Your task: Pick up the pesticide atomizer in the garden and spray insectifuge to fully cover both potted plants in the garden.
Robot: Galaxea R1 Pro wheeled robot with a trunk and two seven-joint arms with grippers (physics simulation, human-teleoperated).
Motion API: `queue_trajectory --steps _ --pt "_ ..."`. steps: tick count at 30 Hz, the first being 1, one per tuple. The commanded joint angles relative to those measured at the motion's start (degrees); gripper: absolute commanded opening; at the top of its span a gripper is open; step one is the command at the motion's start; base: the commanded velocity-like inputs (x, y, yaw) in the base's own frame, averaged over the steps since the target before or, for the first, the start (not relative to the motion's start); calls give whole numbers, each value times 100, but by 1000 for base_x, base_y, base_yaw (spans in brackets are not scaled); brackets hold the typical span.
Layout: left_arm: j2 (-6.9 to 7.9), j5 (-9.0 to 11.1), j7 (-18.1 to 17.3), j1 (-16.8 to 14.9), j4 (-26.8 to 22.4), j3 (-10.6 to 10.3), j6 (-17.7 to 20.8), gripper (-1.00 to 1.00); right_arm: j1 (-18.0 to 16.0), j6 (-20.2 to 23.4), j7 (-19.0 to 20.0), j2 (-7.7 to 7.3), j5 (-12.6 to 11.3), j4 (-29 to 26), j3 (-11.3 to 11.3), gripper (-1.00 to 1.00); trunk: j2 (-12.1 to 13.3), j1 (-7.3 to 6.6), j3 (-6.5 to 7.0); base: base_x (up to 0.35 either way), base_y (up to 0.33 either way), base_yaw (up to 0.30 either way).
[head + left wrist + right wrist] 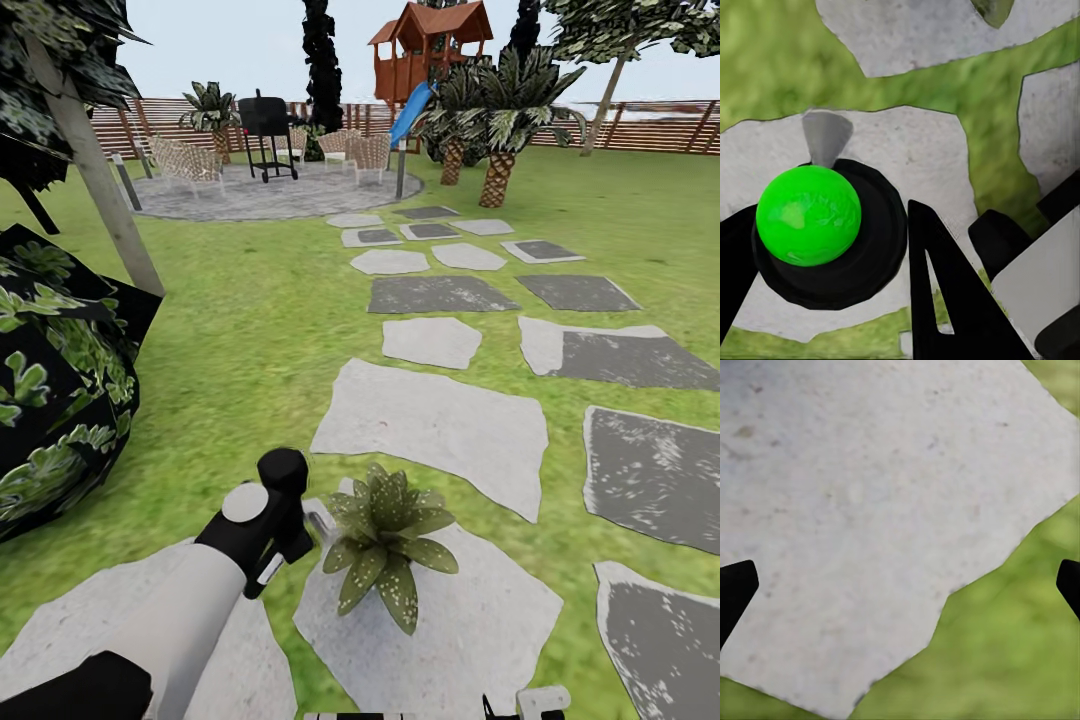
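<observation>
One low rosette potted plant (385, 545) with pale-speckled green leaves sits on a pale grey stepping stone (440, 640) at lower centre of the head view, amid green lawn (250, 330). Roughly sixteen grey stepping stones lead up to a round paved patio (270, 195) at upper left, backed by a brown slatted fence (640, 125). Beside the plant, the left end effector (832, 259) grips a dark bottle with a bright green round top (808, 216). Over stone, the right end effector (900, 585) is spread wide.

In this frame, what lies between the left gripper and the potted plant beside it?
In the head view, hardly anything: the left gripper sits close beside the potted plant, with a small pale piece at its tip and a sliver of the grey stepping stone in between.
</observation>
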Motion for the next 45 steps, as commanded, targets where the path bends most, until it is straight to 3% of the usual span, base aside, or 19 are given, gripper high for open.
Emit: queue_trajectory --steps 1,4,13,21,22,23,25,33,41,44,45 --pt "51 -48 -60 2 13 6 56 -100 -3 -7 -57 0 25 2 46 100 -2 -1 -4 0 0 0" --pt "155 -35 -60 8 55 27 51 -100 -5 -7 -57 0 25 5 46 100 -2 -1 -4 0 0 0" --pt "41 -39 -60 -18 -6 10 67 -100 -5 -7 -57 0 25 0 46 100 -2 -1 -4 188 0 0" --pt "109 -72 -60 -29 -17 8 51 -100 -3 -7 -57 0 25 0 46 100 -2 -1 -4 47 0 -115" --pt "203 -96 -60 -44 -17 17 43 -100 -4 -7 -57 0 25 1 46 100 -2 -1 -4 0 0 -213" --pt "489 -105 -60 -43 -12 24 42 -100 -4 -7 -57 0 25 2 46 100 -2 -1 -4 0 0 -15" --pt "572 -101 -60 -40 -10 25 49 -100 -4 -7 -57 0 25 0 46 100 -2 -1 -4 -10 0 -4" --pt "501 -47 -60 40 67 -12 62 -100 -4 -7 -57 0 25 0 46 100 -2 -1 -4 -276 43 0" --pt "520 -29 -60 544 154 17 50 -100 -3 -7 -57 0 25 8 46 100 -2 -1 -4 -198 45 0" --pt "540 129 -16 737 159 30 50 -100 -4 -7 -56 0 25 9 46 100 -2 -1 -4 -26 5 0" --pt "544 419 193 841 164 32 50 -100 -5 -7 -56 0 25 9 46 100 -2 -1 -4 -5 1 0"
